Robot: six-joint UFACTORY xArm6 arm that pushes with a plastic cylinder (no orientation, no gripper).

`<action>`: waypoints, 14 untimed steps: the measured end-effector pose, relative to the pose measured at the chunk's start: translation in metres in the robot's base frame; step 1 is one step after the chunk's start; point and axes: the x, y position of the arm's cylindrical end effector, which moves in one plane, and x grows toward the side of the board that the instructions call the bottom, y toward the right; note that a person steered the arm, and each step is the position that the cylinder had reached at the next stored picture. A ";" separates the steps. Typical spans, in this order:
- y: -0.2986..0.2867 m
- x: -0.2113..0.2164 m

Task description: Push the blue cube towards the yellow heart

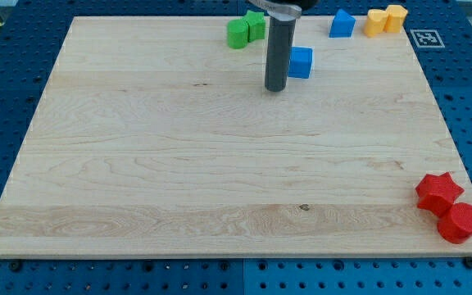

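The blue cube (301, 62) lies near the view's top, right of centre. My tip (276, 87) stands just left of it and slightly below, close to or touching its left side. The yellow heart (374, 21) lies at the view's top right, touching a second yellow block (396, 16) on its right. The heart is up and to the right of the blue cube.
A second blue block (342, 24), house-like in shape, sits left of the yellow heart. Two green blocks (238, 34) (256, 25) touch each other at the top, left of my rod. A red star (439, 192) and a red cylinder (460, 222) sit at the bottom right. The wooden board (179, 164) lies on a blue pegboard.
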 end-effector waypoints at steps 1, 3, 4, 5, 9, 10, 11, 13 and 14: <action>0.006 -0.038; 0.091 -0.044; 0.093 -0.030; 0.088 0.008; 0.146 -0.042; 0.155 -0.042; 0.167 -0.029; 0.151 0.003; 0.121 0.013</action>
